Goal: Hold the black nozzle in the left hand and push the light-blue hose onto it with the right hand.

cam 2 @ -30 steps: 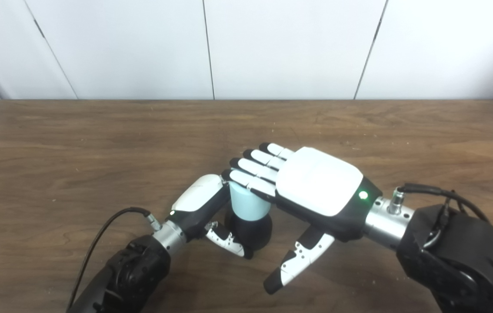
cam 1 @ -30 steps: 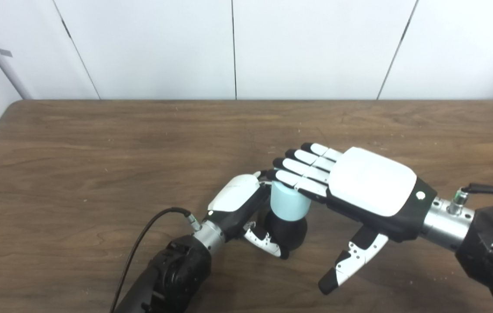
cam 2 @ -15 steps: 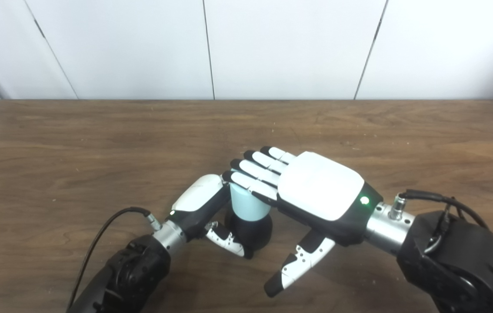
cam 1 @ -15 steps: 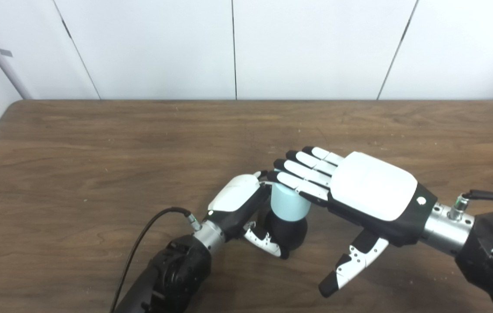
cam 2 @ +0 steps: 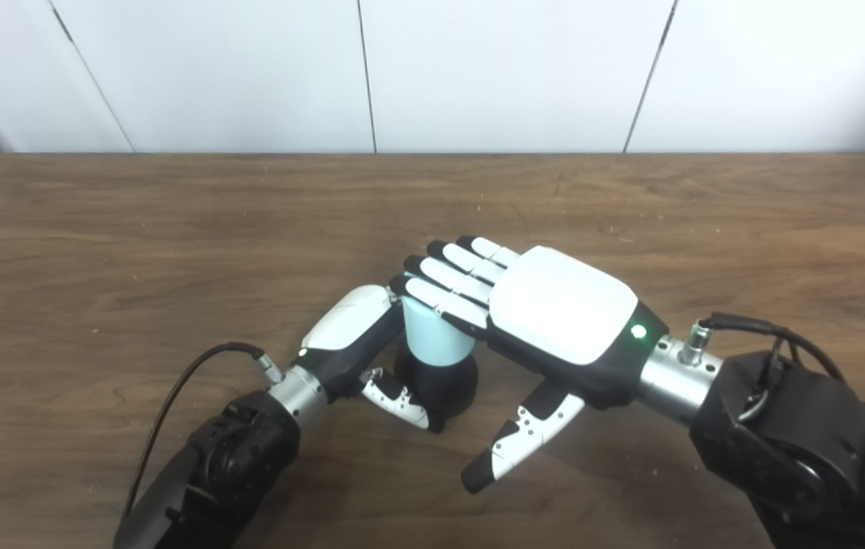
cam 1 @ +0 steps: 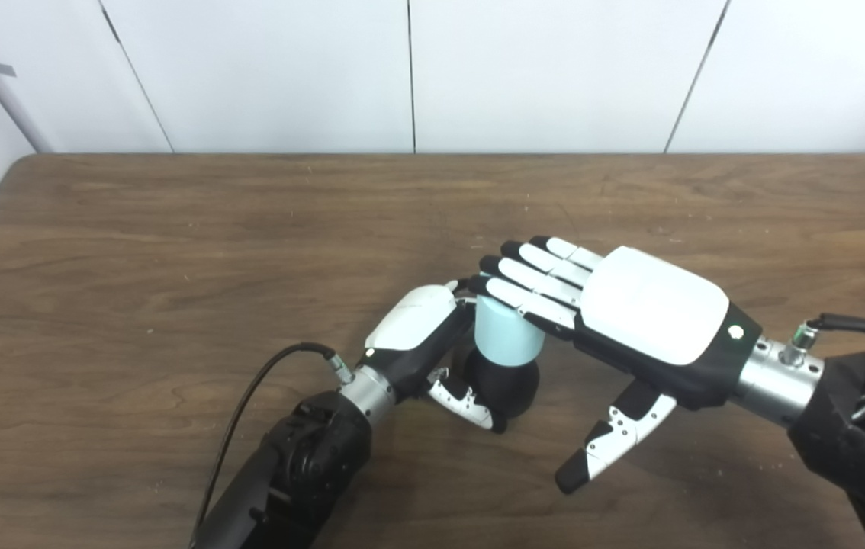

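Left eye view first, what have you got?

— I see the left hand (cam 1: 421, 339) wrapped around the black nozzle (cam 1: 500, 387), thumb curled across its near side, fingers hidden behind it. The nozzle stands upright near the middle of the wooden table (cam 1: 173, 252).

— And the light-blue hose?

— The light-blue hose (cam 1: 506, 339) sits upright on top of the nozzle, its lower end meeting the black body. I can't tell how far down it is seated.

— What is the right hand doing?

— My right hand (cam 1: 631, 320) lies flat, palm down, fingers (cam 1: 532, 286) stretched out straight and side by side over the top of the hose. The fingertips reach to the left hand's knuckles. Its thumb (cam 1: 608, 446) hangs down toward the table, well clear of the hose, so the hand grips nothing; it covers the hose top, and I can't tell whether it is actually touching.

— Does the right eye view agree?

— Yes, same layout. A black cable (cam 2: 181, 389) loops off the left wrist, and a green light (cam 2: 638, 332) shows near the right wrist.
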Robot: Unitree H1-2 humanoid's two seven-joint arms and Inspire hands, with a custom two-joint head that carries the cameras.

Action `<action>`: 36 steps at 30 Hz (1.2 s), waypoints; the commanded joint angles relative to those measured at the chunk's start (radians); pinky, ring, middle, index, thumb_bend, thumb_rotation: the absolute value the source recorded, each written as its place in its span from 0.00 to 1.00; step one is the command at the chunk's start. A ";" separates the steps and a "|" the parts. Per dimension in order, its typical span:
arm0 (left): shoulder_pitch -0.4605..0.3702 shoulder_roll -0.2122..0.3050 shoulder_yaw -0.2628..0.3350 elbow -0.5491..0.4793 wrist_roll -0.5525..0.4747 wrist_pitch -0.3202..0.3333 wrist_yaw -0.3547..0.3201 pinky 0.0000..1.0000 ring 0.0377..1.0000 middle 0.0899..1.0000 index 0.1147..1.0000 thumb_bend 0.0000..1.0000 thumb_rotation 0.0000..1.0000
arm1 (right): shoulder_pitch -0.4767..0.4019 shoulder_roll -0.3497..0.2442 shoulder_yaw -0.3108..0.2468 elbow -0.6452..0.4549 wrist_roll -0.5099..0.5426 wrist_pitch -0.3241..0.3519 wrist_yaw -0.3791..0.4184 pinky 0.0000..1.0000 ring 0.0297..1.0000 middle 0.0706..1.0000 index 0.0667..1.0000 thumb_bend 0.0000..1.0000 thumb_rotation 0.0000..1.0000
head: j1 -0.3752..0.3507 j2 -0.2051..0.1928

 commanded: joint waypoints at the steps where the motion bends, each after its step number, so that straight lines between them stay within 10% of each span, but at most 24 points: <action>1: 0.023 0.025 -0.009 0.019 0.011 0.050 -0.066 1.00 0.70 0.45 0.41 0.52 0.00 | 0.019 -0.030 0.019 0.030 -0.009 -0.008 0.038 1.00 1.00 1.00 1.00 0.67 1.00 | 0.001 0.002; 36: 0.018 0.037 -0.003 0.045 -0.012 0.019 -0.048 1.00 0.69 0.45 0.42 0.52 0.00 | 0.073 -0.049 0.017 0.022 -0.010 0.018 -0.016 1.00 1.00 1.00 1.00 0.67 1.00 | -0.014 -0.002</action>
